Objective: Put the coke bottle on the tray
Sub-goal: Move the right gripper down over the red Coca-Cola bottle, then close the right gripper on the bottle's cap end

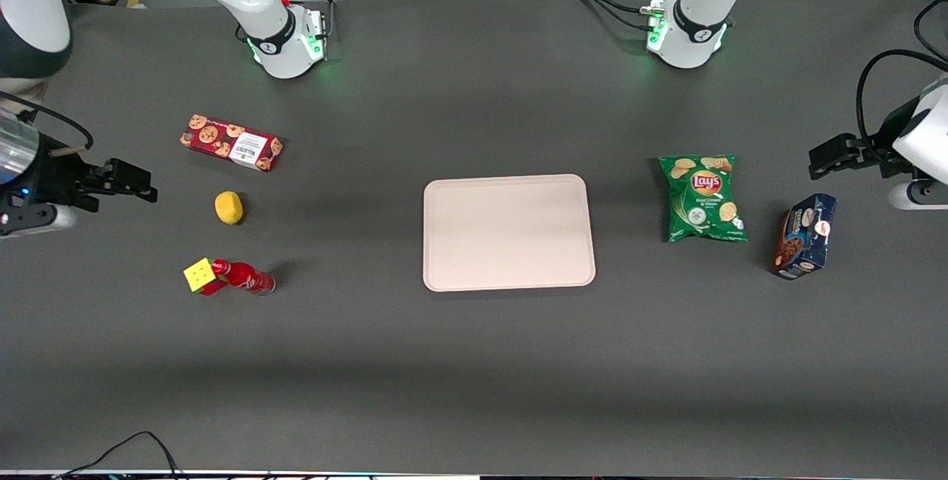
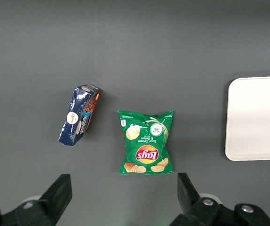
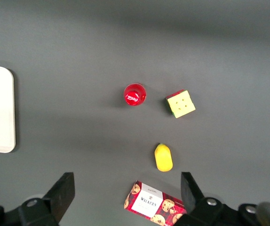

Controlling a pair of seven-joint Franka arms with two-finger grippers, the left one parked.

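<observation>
Gripper [image 1: 144, 187] open, at working arm's table end, w/ coke bottle [image 1: 244, 276] upright beside cube [image 1: 198, 275].

coke bottle [image 1: 244, 276], puzzle cube [image 1: 199, 275] just beside

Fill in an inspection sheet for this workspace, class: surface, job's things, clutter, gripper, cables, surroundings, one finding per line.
Surface: dark grey table, matte, no spills seen.
Job's things: small red-capped plastic coke bottle upright beside the cube, toward the working arm's end; large flat beige-pink tray mid-table, nothing on it.
Clutter: yellow-faced puzzle cube; yellow lemon-like fruit; red cookie box; green Lay's crisp bag; dark blue snack box.
Gripper: right arm's gripper open, raised at the table's edge, away from the bottle.
Cables: black cable at the near edge; more near the arm bases.
Surroundings: equipment racks above the table edge.
</observation>
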